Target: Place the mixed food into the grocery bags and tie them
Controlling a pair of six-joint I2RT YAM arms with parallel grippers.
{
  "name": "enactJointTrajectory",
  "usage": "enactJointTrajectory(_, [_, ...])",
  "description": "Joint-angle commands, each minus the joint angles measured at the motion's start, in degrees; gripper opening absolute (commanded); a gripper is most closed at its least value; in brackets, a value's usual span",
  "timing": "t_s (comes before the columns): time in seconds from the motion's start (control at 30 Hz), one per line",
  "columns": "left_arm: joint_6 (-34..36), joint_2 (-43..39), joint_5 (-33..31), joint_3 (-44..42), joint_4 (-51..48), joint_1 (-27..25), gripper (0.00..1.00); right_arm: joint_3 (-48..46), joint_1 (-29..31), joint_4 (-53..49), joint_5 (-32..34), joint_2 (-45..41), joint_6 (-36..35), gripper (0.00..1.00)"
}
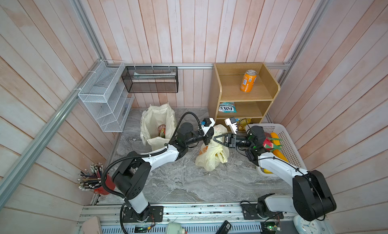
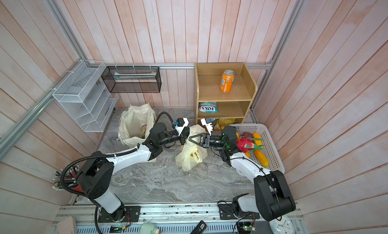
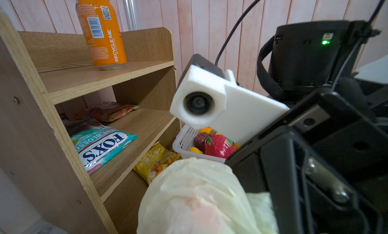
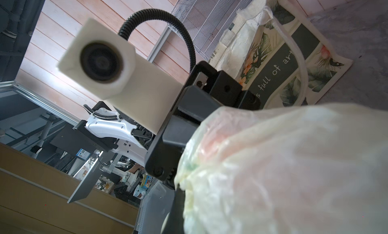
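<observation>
Left gripper [image 1: 210, 139] and right gripper [image 1: 215, 139] tip to tip above the table [image 1: 178, 180], both sets of jaws closed on the gathered top of the cream plastic carrier bag [image 1: 210, 159]. Bulk of bag just below the jaws, resting on the table. Canvas tote [image 1: 156, 117] behind the left jaws, apart, upright, mouth open. Toy fruits [image 1: 267, 143] in white basket [image 1: 290, 138] behind the right jaws.

plastic bag [image 1: 210, 159] hides the left gripper's [image 1: 210, 138] fingers
</observation>
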Motion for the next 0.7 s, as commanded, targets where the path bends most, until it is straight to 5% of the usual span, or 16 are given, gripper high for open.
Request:
enactJointTrajectory(0.0, [-2.28,-0.17,0.41,-1.88,0.58,0.33,0.09,-1.51,-0.85,4.52,-1.00,-1.67,1.33,0.00])
enactJointTrajectory(0.37, [-7.03,-6.02,-5.03,-8.41,1.17,2.86,0.32,-3.59,-2.22,6.03,-1.09,-1.89,1.89,0.00])
enactJointTrajectory(0.67, [-11.25,-11.99,-1.95,-13.88,2.85,4.59,0.34,-4.68,-2.97,6.66,-1.97,-1.24,2.64,0.00])
